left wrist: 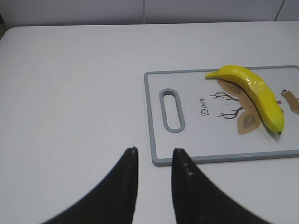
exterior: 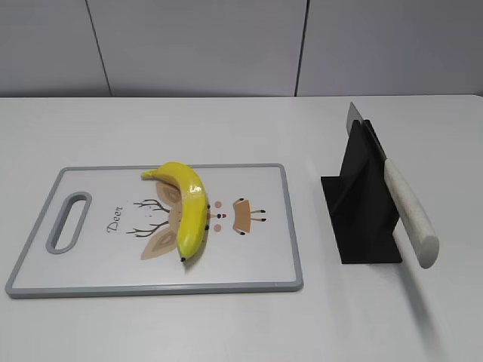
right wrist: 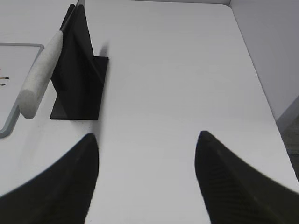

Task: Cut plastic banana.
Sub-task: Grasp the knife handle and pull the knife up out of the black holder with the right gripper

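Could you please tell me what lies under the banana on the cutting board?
The banana lies on the cutting board, over a printed deer drawing. Antlers, ears and the word Deer show; the banana hides the drawing's middle.

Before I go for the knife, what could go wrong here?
1. The knife sits slanted in a black stand, handle overhanging toward the camera. A pull off the slot's line may tip the stand.
2. The banana lies loose and curved on the cutting board; it may roll or slide under the blade unless the left gripper steadies it.
3. The right gripper is open and well short of the handle.
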`<state>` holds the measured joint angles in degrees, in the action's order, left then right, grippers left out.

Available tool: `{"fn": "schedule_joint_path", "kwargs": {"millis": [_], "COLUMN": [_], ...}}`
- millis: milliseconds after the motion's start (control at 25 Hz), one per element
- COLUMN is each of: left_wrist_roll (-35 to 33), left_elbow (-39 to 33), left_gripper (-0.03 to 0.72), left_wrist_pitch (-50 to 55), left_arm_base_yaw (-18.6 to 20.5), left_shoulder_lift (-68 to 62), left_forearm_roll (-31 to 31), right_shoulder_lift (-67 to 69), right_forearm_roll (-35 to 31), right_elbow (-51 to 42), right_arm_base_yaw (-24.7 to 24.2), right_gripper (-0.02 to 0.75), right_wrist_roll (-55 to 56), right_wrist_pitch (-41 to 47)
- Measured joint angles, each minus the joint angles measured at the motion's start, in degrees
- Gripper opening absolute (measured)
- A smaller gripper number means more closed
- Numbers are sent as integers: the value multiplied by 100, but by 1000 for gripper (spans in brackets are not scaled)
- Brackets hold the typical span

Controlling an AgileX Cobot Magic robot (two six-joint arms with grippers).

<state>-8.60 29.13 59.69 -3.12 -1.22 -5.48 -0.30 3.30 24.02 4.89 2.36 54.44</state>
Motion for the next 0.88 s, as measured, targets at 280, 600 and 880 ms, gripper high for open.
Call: {"fn": "schedule_joint_path", "kwargs": {"millis": [280, 600, 880], "left_wrist_roll": [0, 0, 0], "left_elbow": [0, 0, 0], "left_gripper": [253, 614, 645], "left_wrist_pitch": [0, 0, 0], "left_arm_base_yaw": [0, 0, 0], "left_shoulder_lift": [0, 0, 0], "left_forearm_roll": [0, 5, -1], "right_shoulder_lift": [0, 412, 1913], "right_forearm_roll": [24, 113, 121], "right_elbow": [0, 327, 1220], "right_arm_base_yaw": [0, 0, 0], "right_gripper": [489, 489, 489], "right_wrist_roll": [0, 0, 0], "right_wrist_pitch": [0, 115, 551]}}
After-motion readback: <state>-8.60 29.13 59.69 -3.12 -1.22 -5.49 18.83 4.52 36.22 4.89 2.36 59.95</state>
